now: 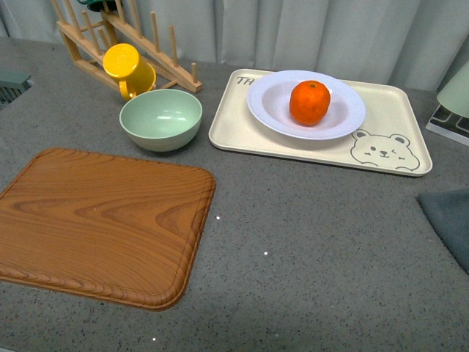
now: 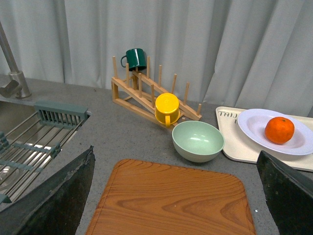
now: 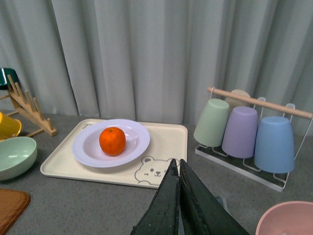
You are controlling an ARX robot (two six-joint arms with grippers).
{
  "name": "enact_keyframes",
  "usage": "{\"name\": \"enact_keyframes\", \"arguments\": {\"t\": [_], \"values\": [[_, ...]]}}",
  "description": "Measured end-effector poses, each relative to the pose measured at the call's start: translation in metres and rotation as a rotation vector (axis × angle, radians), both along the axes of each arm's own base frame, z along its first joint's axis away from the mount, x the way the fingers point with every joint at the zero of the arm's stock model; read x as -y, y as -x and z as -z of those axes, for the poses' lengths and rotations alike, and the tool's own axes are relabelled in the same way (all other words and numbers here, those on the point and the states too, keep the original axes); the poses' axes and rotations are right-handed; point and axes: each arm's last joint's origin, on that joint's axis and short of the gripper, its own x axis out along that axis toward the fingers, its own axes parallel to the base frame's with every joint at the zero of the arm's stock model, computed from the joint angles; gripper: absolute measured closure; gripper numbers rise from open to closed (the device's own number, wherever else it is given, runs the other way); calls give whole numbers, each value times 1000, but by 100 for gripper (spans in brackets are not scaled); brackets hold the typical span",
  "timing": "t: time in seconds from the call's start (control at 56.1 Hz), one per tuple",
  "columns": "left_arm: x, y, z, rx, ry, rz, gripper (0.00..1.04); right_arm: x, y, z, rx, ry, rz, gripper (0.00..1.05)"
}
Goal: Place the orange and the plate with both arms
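The orange point(image 1: 309, 102) sits loose in the plate point(image 1: 305, 105), upper right of the front view; tilting the plate could roll it off. Left pincer point(image 2: 171, 196) gapes wide and empty, right pincer point(image 3: 179, 169) is pressed closed, empty.

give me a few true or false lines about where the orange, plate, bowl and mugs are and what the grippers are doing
1. The orange lies in the plate. True.
2. The plate rests on the wooden board. False: it sits on the bear-print tray; the board is bare.
3. The green bowl stands on the counter between the board and the yellow mug. True.
4. The yellow mug stands upright on the tray. False: it hangs tipped on the wooden rack.
5. The right gripper is shut and holds nothing. True.
6. The left gripper is shut on the orange. False: its jaws are wide apart and empty.
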Motion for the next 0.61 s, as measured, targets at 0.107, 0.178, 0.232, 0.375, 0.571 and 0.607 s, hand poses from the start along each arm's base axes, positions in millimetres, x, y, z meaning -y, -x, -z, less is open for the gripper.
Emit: {"name": "enact_keyframes", "arguments": {"t": [0.107, 0.178, 0.232, 0.375, 0.571, 0.607], "values": [[0, 0, 0, 0, 0, -1, 6, 0, 7, 1, 5, 1, -2, 104], [0, 0, 0, 0, 0, 0, 6, 0, 7, 1, 9, 1, -2, 104], [0, 0, 0, 0, 0, -1, 6, 0, 7, 1, 8, 1, -2, 104], [0, 0, 0, 0, 0, 0, 6, 0, 7, 1, 8, 2, -2, 86], [0, 0, 0, 0, 0, -1, 6, 0, 7, 1, 8, 2, -3, 41], [0, 0, 0, 0, 0, -1, 6, 0, 7, 1, 8, 2, -3, 36]]}}
